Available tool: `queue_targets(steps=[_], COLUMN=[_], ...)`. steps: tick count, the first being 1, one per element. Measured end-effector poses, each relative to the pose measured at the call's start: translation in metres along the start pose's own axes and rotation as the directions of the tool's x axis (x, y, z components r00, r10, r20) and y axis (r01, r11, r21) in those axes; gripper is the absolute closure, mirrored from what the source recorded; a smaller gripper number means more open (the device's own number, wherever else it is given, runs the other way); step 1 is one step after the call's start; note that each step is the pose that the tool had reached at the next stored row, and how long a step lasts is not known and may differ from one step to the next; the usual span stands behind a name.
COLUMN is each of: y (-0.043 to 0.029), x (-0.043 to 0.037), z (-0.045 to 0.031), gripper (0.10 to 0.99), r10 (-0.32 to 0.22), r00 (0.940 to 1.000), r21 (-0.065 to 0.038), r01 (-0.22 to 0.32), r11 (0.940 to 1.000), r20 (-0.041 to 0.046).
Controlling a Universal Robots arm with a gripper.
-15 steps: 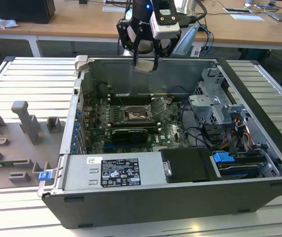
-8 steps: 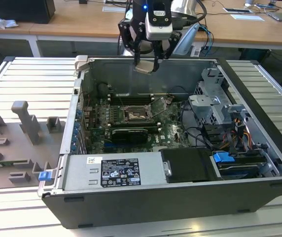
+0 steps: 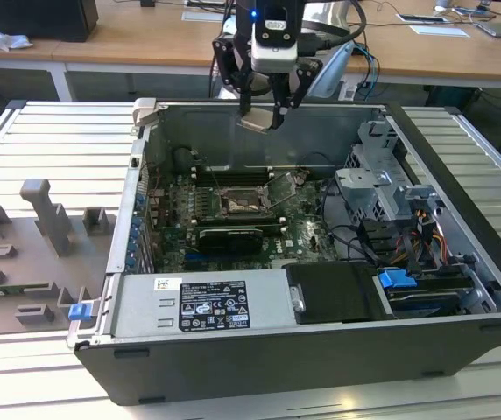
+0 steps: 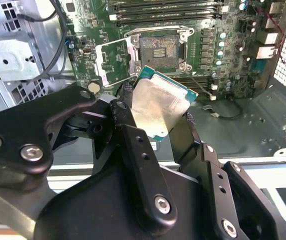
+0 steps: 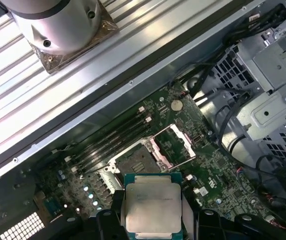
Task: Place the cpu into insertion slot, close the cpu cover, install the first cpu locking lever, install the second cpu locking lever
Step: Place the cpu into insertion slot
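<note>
Gripping the cpu (image 4: 160,107) by its edges, the gripper (image 3: 264,115) hung above the insertion slot (image 4: 159,47); chip looked light, stiff, fragile.

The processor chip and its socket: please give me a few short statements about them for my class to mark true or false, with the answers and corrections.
1. The hand grips the small square silvery-topped chip above the open dark computer case. True.
2. The square dark-centred socket already has a chip seated in it. False: it is empty, with its contact field exposed.
3. The thin silver frame cover lies shut over the socket. False: it is swung open beside the socket.
4. Long narrow memory slots run next to the socket. True.
</note>
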State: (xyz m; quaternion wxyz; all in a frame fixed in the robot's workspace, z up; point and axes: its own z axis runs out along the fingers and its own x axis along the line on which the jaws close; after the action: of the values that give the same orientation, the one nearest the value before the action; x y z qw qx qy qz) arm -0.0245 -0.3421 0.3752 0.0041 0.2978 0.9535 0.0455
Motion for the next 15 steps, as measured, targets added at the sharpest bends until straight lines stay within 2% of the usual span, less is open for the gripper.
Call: queue_targets(steps=[5,15], y=[-0.0001,-0.0005], x=[0.0,0.0004], z=[0.0008,0.0022], gripper=[0.549,0.549], r10=[0.044,0.126], r00=[0.999,0.992], r21=[-0.001,-0.003], r01=[-0.044,-0.126], r11=[0.999,0.992], r20=[0.0039,0.0111])
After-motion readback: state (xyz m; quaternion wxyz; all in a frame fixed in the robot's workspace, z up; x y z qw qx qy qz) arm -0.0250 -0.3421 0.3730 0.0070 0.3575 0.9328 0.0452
